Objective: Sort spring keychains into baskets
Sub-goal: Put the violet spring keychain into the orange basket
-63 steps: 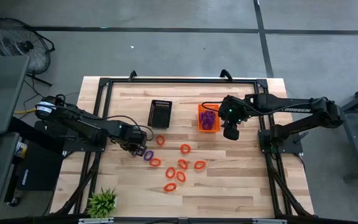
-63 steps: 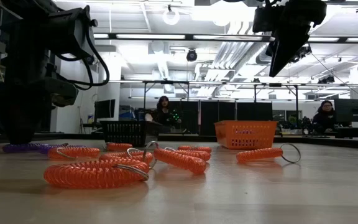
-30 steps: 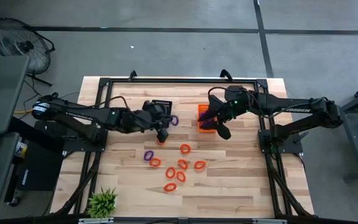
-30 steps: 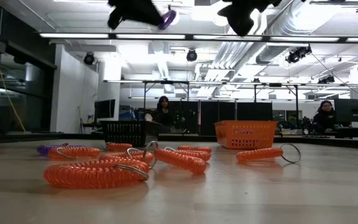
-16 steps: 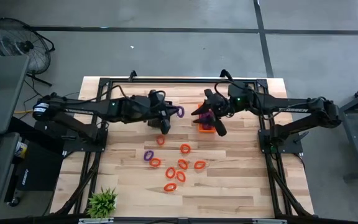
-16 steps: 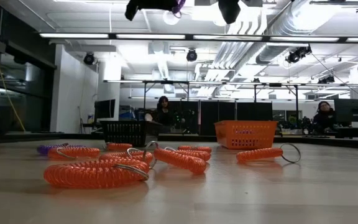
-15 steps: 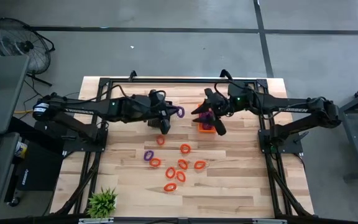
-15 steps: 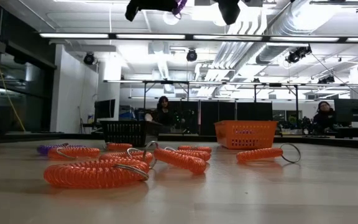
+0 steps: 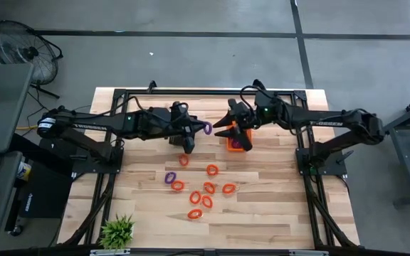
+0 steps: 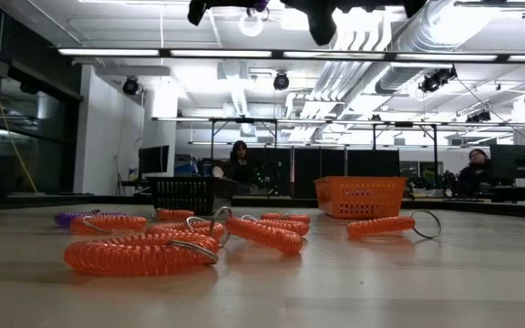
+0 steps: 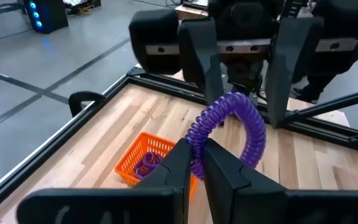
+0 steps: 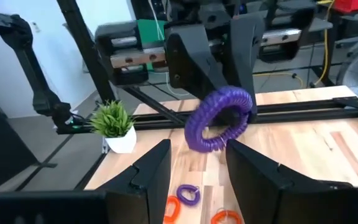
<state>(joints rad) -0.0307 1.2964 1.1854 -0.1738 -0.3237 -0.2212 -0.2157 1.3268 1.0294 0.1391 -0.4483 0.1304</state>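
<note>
My left gripper [image 9: 196, 130] is raised over the table's middle and shut on a purple spring keychain [image 9: 206, 128]. My right gripper [image 9: 223, 129] faces it, open; its fingertips are still just short of the loop's free end [image 12: 219, 118]. The orange basket [image 9: 238, 142] sits below my right gripper with purple keychains [image 11: 145, 167] inside. The left arm mostly hides the black basket [image 10: 182, 194]. Several orange keychains [image 9: 205, 190] and one purple keychain [image 9: 169, 177] lie flat on the table. My left gripper pinches the purple keychain between its two fingers at one end of the coil [image 11: 196, 155]. The fingers come in level from the table's left. The keychain is lifted clear, and its loop [image 11: 244, 118] arches out beyond the fingertips toward my right gripper.
A small potted plant [image 9: 117, 230] stands at the table's near left corner. A black frame rail [image 9: 205, 92] runs round the table's edge. People sit in the room behind the table [image 10: 240, 162]. Bare wood lies near the right and near edges.
My left gripper has lifted the purple keychain high off the table and carried it toward the table's right. My right gripper has swung from over the orange basket toward the table's left and now nears the keychain with its fingertips still short of the loop.
</note>
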